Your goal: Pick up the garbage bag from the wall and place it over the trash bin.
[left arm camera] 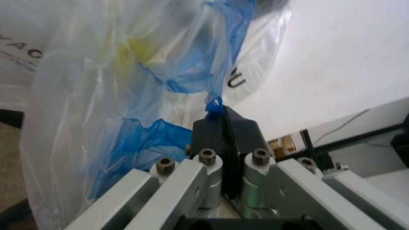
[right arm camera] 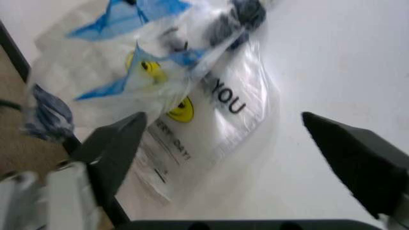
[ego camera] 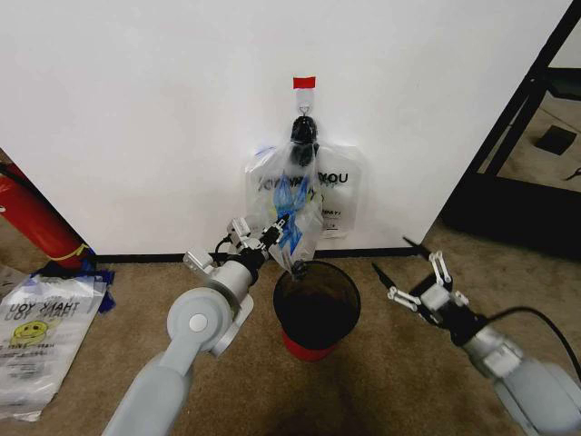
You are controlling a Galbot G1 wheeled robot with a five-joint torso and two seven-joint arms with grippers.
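Head view: we see the thin see-through plastic garbage bag [ego camera: 300, 204] hanging on the plain white wall [ego camera: 136, 109].
Left gripper [ego camera: 270, 238]: clamped on bag's crinkled blue edge.
Right gripper [ego camera: 410, 270]: spread wide, right of the round black trash bin [ego camera: 317, 304].

the garbage bag [ego camera: 304, 195] hangs on the wall [ego camera: 163, 100] at the frame's centre, under a clip [ego camera: 303, 130] and a tape strip [ego camera: 304, 83]. the trash bin [ego camera: 316, 304] stands on the floor directly below it. more bags [ego camera: 41, 336] lie on the floor at lower left.

the left tool [ego camera: 270, 238] is at the bag's lower edge, just left of the bin; the right tool [ego camera: 408, 272] is to the bin's right.
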